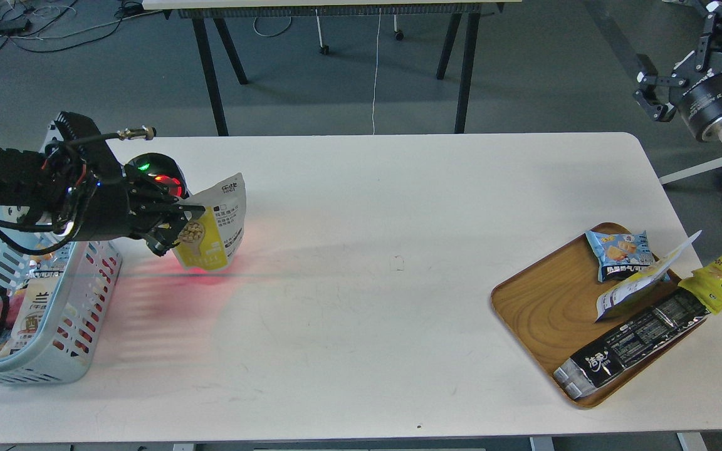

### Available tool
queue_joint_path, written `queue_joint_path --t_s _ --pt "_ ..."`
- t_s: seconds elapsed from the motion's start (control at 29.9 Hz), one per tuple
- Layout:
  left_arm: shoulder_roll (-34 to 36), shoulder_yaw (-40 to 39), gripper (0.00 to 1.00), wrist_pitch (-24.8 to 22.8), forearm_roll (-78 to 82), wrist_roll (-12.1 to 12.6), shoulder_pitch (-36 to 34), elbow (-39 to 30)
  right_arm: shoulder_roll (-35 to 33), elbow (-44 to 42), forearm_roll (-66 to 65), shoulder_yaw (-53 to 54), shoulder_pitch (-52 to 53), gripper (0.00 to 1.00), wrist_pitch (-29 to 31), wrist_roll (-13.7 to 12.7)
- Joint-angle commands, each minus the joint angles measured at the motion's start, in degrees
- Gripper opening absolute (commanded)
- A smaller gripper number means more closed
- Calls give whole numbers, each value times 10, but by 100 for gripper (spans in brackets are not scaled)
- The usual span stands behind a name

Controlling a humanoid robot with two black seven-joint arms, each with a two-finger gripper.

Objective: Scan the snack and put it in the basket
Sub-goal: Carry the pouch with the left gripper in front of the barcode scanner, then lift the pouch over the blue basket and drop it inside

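My left gripper (179, 220) is shut on the snack (214, 235), a small pouch with a yellow lower half, a silvery-white top and a picture of beige balls. It holds the pouch upright just above the table, right in front of a black round scanner (155, 173) that shows a green and a red light. Red light falls on the table under the pouch. The light blue basket (73, 351) stands at the table's left front, below my left arm, with several packets in it. My right gripper (651, 94) is open and empty, high off the table's far right corner.
A brown wooden tray (543, 307) at the right front holds a light blue packet (621, 250), a white-and-dark-blue pouch (640, 282) and a long black packet (637, 338). A yellow packet (721, 282) hangs off the table's right edge.
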Motion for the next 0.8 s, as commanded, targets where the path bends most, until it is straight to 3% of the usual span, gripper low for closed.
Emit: queue_joint_path --t_s 0.0,0.3,0.53,0.77 --pt "-1 -5 0 0 0 0 -2 -3 1 0 0 6 0 99 0 0" --pt "23 -11 0 9 0 -7 -4 -9 0 0 0 12 0 99 0 0" --pt "92 -42 0 12 -27 -7 -5 -81 -1 -1 0 17 0 99 11 0" --pt "175 -94 0 13 -101 -23 -6 -83 -5 -1 0 26 0 99 11 0"
